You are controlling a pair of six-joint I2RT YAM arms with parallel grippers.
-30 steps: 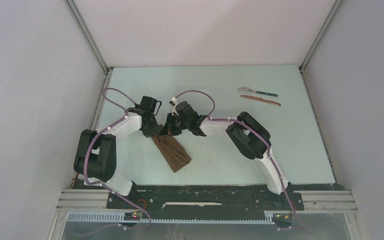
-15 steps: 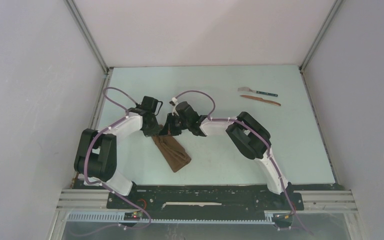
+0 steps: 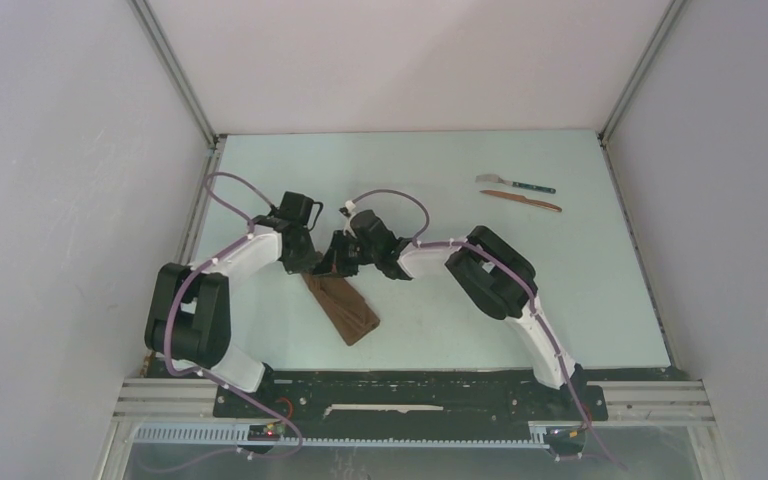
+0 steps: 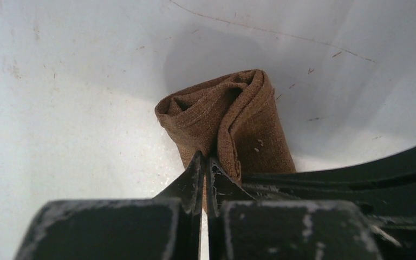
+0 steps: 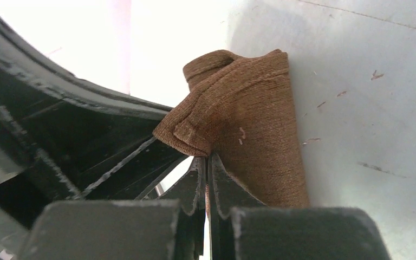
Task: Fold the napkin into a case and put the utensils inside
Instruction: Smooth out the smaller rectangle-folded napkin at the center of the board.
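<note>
The dark-brown napkin [image 3: 345, 306] lies folded into a narrow oblong strip, slanting from the grippers toward the near edge. My left gripper [image 3: 317, 262] is shut on the strip's far end, pinching a layer of cloth [image 4: 225, 122]. My right gripper [image 3: 338, 262] is shut on the same end from the other side, gripping a folded corner [image 5: 244, 119]. The two grippers sit close together, almost touching. The utensils lie at the far right: the silver-headed piece with a teal handle [image 3: 515, 183] and the reddish-brown knife [image 3: 520, 200] just in front of it.
The pale table [image 3: 440, 170] is walled by white panels on the left, back and right. The arm bases sit on a black rail [image 3: 400, 395] at the near edge.
The right gripper has shifted slightly left and toward the near edge with the cloth end held; the strip has moved a little with it.
</note>
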